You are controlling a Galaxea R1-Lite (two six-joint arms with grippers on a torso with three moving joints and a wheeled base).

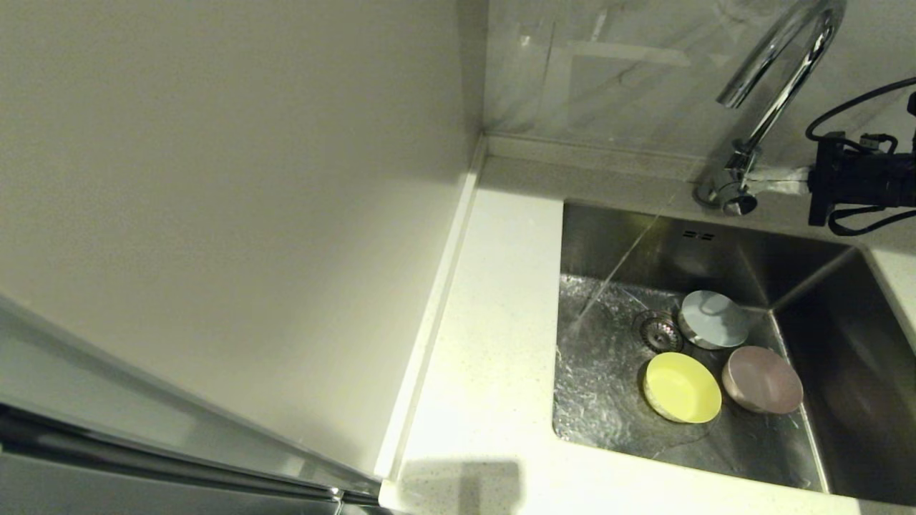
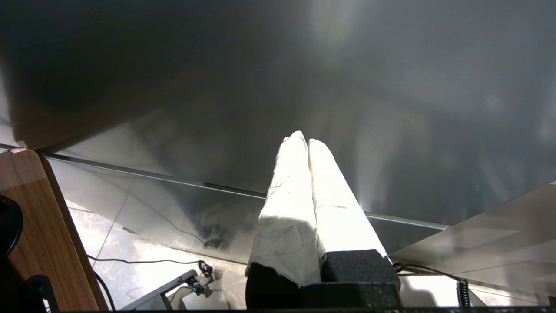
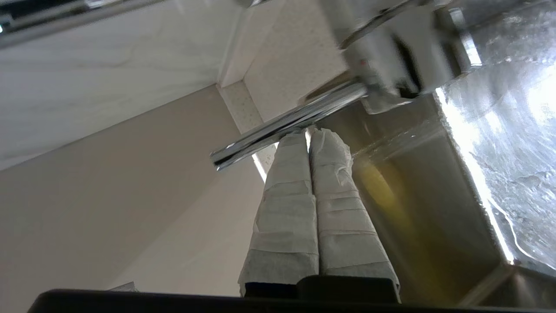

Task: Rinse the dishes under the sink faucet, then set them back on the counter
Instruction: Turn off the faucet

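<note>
the right end effector (image 1: 776,184) is up at the back of the sink (image 1: 823,286), its two taped fingers (image 3: 299,204) pressed together with nothing between them, their tips at the thin chrome lever (image 3: 286,126) that sticks out from the base of the faucet (image 1: 780,79); whether they actually touch it is hard to tell. a thin stream of water (image 1: 615,272) falls at a slant from the spout and lands on the wet sink floor on the robot's left of the round strainer drain (image 1: 658,330). the three dishes lie down in the basin, well below and in front of that end effector: the pale blue bowl (image 1: 713,319) just beside the drain on the robot's right, the yellow bowl (image 1: 681,387) nearer the robot, and the pale pink bowl (image 1: 762,380) close beside the yellow one, farther to the right. none sits under the water stream. the white speckled bench (image 1: 494,322) runs along the sink's left side. the left end effector (image 2: 304,141) is off away from the sink, above a tiled floor (image 2: 143,243), its fingers closed together and holding nothing.
</note>
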